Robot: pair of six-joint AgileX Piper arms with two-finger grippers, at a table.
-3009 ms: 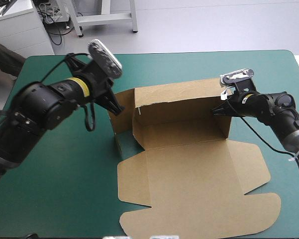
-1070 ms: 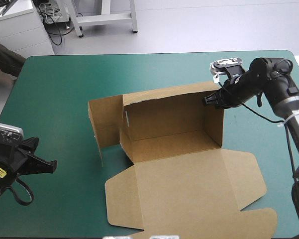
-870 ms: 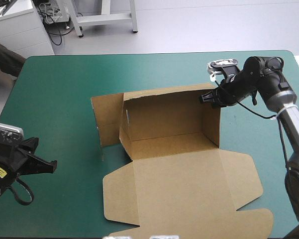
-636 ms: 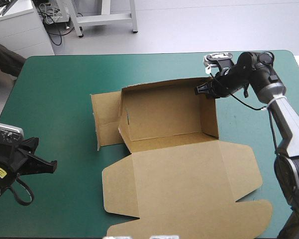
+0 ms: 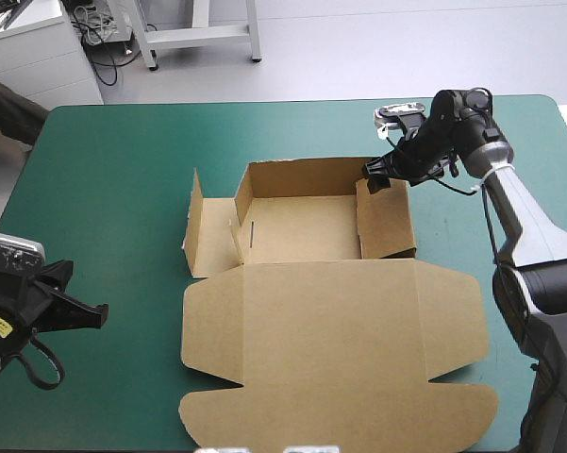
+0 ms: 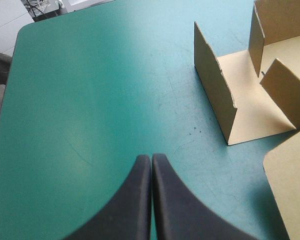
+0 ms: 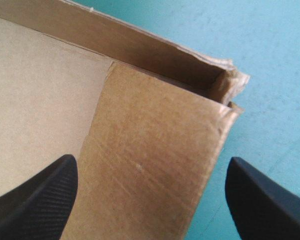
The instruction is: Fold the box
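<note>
The brown box lies mid-table as an open tray, its far and right walls raised, and its left flap stands upright. Its wide lid lies flat toward the near edge. My right gripper hovers at the tray's far right corner. In the right wrist view this gripper is open, with the corner's wall between the fingers and untouched. My left gripper is shut and holds nothing, raised over the table's left side. Its wrist view shows the shut tips over bare cover, the upright flap ahead.
A broad stretch of teal-green cover separates my left gripper from the box. The table's far edge runs just behind my right gripper. The lid's front flaps reach close to the near edge.
My right gripper carried the box's far right corner inward and down, then opened and let it go. The tray now sits flat and squarer. The left arm has moved away from the box.
</note>
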